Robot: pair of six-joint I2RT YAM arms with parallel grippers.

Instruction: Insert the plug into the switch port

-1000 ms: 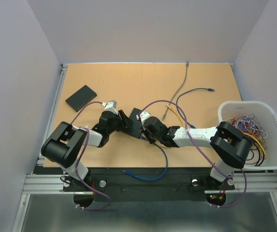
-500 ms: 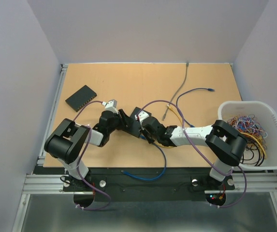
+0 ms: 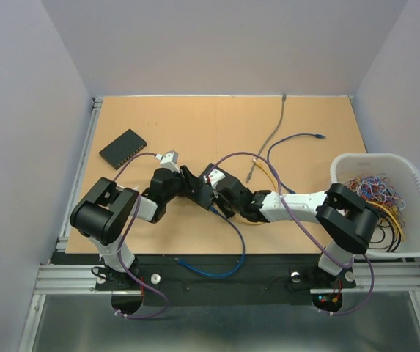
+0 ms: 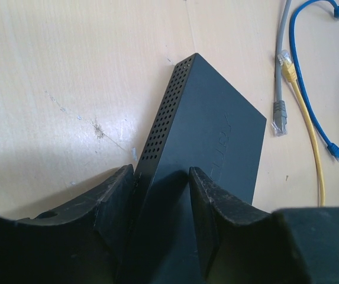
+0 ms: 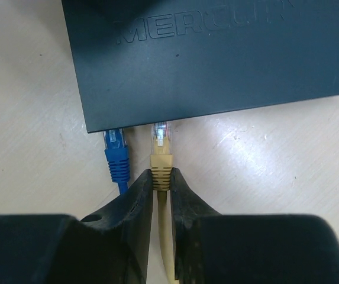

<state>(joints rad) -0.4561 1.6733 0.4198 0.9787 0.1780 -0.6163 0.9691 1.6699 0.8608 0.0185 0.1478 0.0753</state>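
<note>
Though clear-tipped, a yellow plug (image 5: 161, 148) at the black switch (image 5: 216, 59).

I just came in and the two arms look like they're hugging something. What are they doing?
The left pincer is gripping a black switch to keep it steady. The right pincer is pinching a yellow plug and pointing it at the switch's edge, right beside a blue plug that looks plugged in. The yellow plug's tip is at the edge but doesn't look pushed in yet.
</note>
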